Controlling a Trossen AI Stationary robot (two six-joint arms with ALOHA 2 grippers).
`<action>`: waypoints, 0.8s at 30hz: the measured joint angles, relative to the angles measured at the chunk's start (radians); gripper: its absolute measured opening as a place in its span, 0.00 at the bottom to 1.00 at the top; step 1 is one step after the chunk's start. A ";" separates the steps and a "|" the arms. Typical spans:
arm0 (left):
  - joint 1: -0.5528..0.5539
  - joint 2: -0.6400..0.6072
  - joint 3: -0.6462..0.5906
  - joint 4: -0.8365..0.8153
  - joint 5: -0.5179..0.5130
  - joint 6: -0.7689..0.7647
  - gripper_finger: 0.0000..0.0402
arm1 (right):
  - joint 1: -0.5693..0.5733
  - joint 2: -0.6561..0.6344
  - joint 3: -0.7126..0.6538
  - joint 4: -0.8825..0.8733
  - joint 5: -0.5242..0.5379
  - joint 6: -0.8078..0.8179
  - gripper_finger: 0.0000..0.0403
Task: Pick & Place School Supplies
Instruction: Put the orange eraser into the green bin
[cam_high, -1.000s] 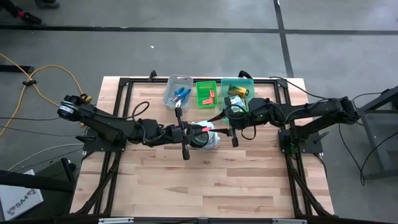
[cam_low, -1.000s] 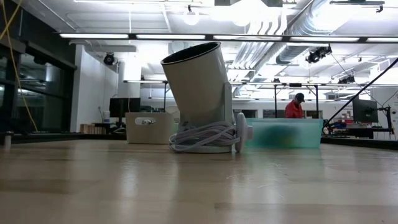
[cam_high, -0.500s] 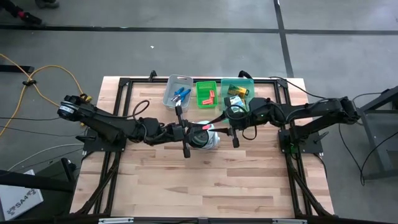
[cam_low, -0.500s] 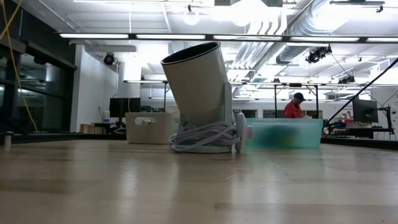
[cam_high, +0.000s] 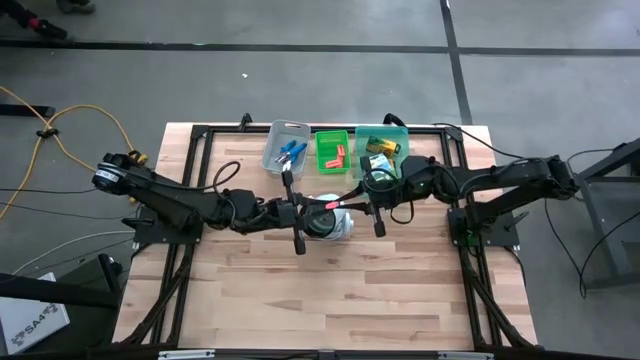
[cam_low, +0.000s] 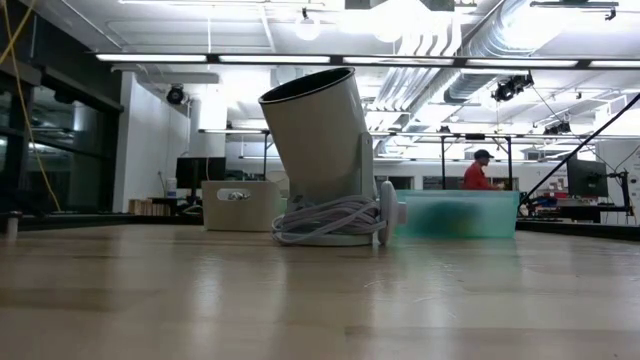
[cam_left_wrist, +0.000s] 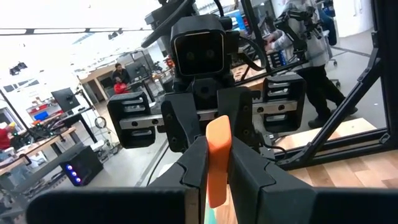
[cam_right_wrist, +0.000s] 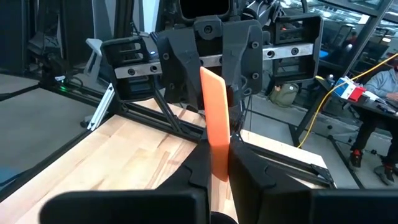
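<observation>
A short orange-pink stub (cam_high: 328, 204) hangs in the air between my two grippers, over the round white object with a dark face (cam_high: 328, 224). My left gripper (cam_high: 316, 207) reaches in from the table's left and is shut on one end of the stub. My right gripper (cam_high: 343, 203) reaches in from the right and is shut on the other end. At the far edge, blue-handled pliers (cam_high: 291, 152) lie in the grey bin (cam_high: 275, 158). More red-pink stubs (cam_high: 335, 154) lie in the green bin (cam_high: 322, 141), and crayon boxes (cam_high: 381, 147) in the teal bin (cam_high: 398, 132). My left gripper pinches the stub's near end (cam_left_wrist: 216, 163) between its two fingers. The fingers (cam_left_wrist: 194, 167) lie level, come from the table's left and run along the stub. The stub is lifted clear and points at the other gripper. My right gripper pinches the stub's opposite end (cam_right_wrist: 217, 158) between its two fingers. The fingers (cam_right_wrist: 245, 165) lie level, come from the table's right and run along the stub. The stub's far part (cam_right_wrist: 210, 87) reaches toward the left gripper's fingers.
The white object (cam_low: 325, 150) stands tilted at mid-table with a coiled white cord (cam_low: 330, 220) round its foot. The three bins stand in a row at the far edge. Bare wooden tabletop (cam_high: 330, 290) lies toward the near edge. A person shows far off in the room (cam_low: 478, 172).
</observation>
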 joint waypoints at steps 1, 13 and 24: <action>0.000 0.000 0.000 0.000 0.000 0.000 0.10 | 0.000 0.000 0.000 0.000 0.000 0.000 0.07; 0.000 0.000 0.000 -0.001 0.021 0.038 0.27 | 0.000 0.000 0.000 0.002 -0.001 0.000 0.06; -0.045 0.000 0.000 0.004 -0.049 0.079 0.33 | -0.001 -0.003 0.000 -0.020 0.029 0.021 0.06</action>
